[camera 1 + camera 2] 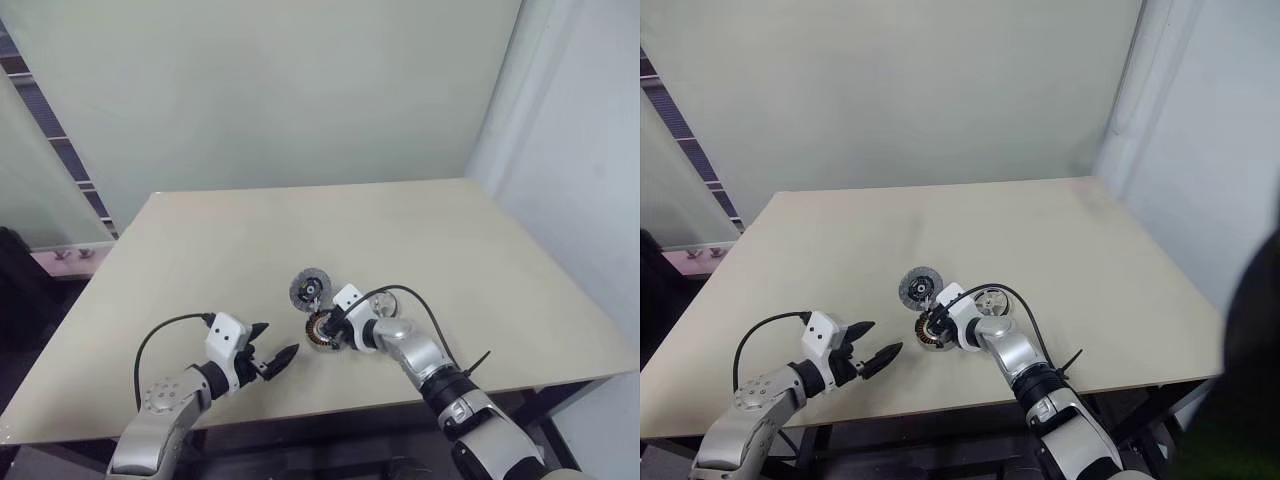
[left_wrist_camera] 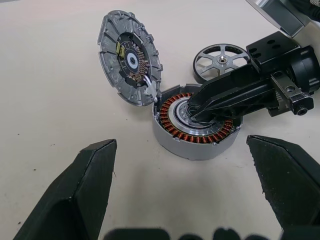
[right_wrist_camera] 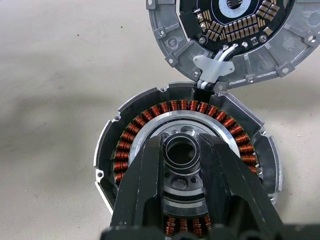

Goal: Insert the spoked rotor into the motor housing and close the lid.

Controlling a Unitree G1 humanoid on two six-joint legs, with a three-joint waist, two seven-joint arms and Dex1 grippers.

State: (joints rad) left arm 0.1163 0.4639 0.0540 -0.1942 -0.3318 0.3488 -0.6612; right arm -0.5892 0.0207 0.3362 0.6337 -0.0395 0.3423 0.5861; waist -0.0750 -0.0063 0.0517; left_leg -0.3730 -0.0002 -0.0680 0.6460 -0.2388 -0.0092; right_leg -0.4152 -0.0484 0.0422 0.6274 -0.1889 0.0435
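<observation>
a pale beige table [image 1: 430, 240] with a smooth matt top stands against a light greenish wall [image 1: 300, 90], with a white panel [image 1: 580, 150] closing the robot's right side and a window with slatted blinds [image 1: 45, 130] on its left. near the table's front edge sits the motor housing [image 2: 196, 126], a round silver shell with a ring of copper windings around a dark centre. its lid [image 2: 130, 57] is open and tilted up on the far side, joined to the housing by short white wires, its circuit face showing. the spoked rotor [image 2: 221, 59] lies flat on the table just beside the housing, apart from it. the right gripper [image 3: 181, 152] reaches down into the housing's centre, its two black fingers narrowly parted on either side of the central hub ring; whether they pinch it cannot be told. the left gripper [image 1: 272, 352] hovers near the front edge, left of the housing, jaws spread wide and holding nothing.
</observation>
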